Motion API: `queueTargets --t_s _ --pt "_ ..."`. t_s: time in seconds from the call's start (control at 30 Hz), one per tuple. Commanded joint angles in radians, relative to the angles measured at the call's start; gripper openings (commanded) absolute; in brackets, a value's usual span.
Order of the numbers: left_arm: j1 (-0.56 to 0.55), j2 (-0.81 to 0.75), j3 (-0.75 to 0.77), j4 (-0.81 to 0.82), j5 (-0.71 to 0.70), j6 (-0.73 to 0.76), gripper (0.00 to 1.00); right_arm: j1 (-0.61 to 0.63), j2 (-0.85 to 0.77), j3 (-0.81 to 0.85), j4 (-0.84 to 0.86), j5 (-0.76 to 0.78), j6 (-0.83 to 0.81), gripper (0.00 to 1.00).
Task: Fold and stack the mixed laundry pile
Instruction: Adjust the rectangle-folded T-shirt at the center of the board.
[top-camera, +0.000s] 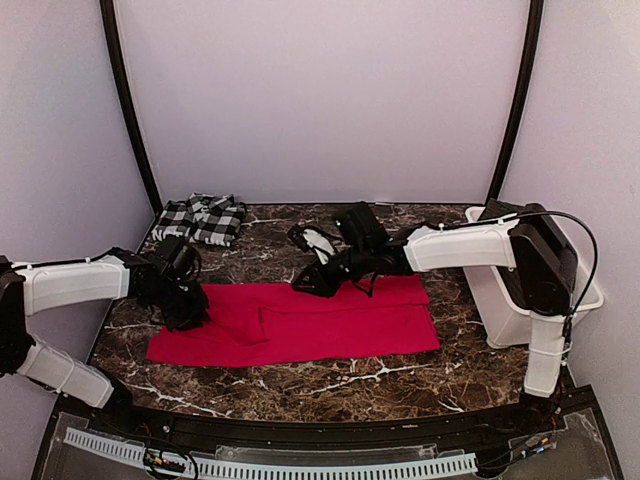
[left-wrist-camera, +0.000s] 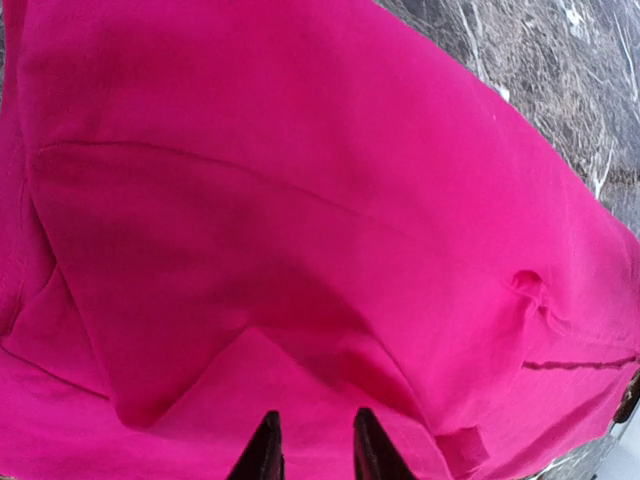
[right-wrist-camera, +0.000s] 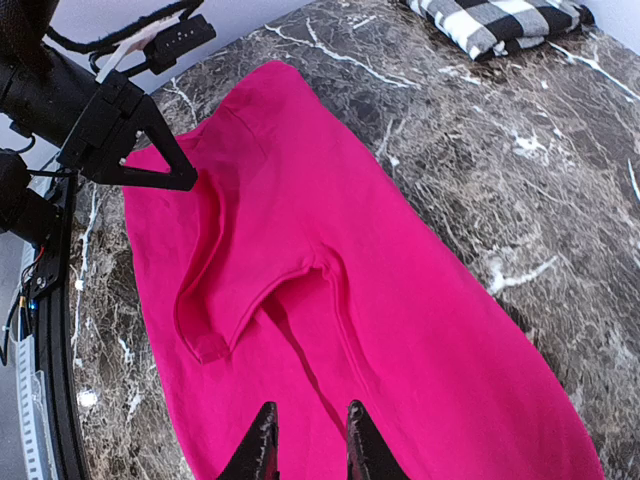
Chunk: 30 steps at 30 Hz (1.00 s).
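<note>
Left gripper (left-wrist-camera: 315, 452) and right gripper (right-wrist-camera: 310, 445) hang slightly parted, pinching nothing, above the plain bright red cloth garment (top-camera: 300, 325) — flat on the dark marble table (top-camera: 300, 385), long axis left-to-right, left gripper at its left end.

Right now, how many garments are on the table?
2. The red garment lies spread across the middle of the table; the checked garment sits folded at the far left corner. I can't see inside the white bin, so it may hold more.
</note>
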Motion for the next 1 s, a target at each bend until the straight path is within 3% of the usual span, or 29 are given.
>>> queueTargets --t_s 0.0,0.07,0.17,0.33,0.53,0.73,0.97 --pt "0.018 0.011 0.056 0.040 0.009 0.106 0.29 -0.033 -0.060 -0.058 -0.012 0.024 0.033 0.21" --pt "0.019 -0.008 0.074 0.023 -0.009 0.121 0.44 -0.056 -0.070 -0.072 -0.045 0.050 0.032 0.22" --pt "0.019 -0.053 0.078 0.000 -0.032 0.142 0.51 -0.094 -0.078 -0.077 -0.103 0.109 0.021 0.22" --pt "0.000 -0.089 0.026 0.077 0.093 0.178 0.59 -0.159 -0.034 -0.037 -0.193 0.198 -0.001 0.22" --pt "-0.002 0.037 -0.016 0.195 0.180 0.176 0.60 -0.205 0.057 -0.023 -0.255 0.225 0.003 0.21" --pt "0.002 0.126 0.030 0.174 0.101 0.212 0.59 -0.212 0.076 -0.085 -0.299 0.213 0.022 0.18" --pt "0.145 0.155 0.116 0.087 0.059 0.300 0.63 -0.172 -0.024 -0.221 -0.264 0.075 0.058 0.20"
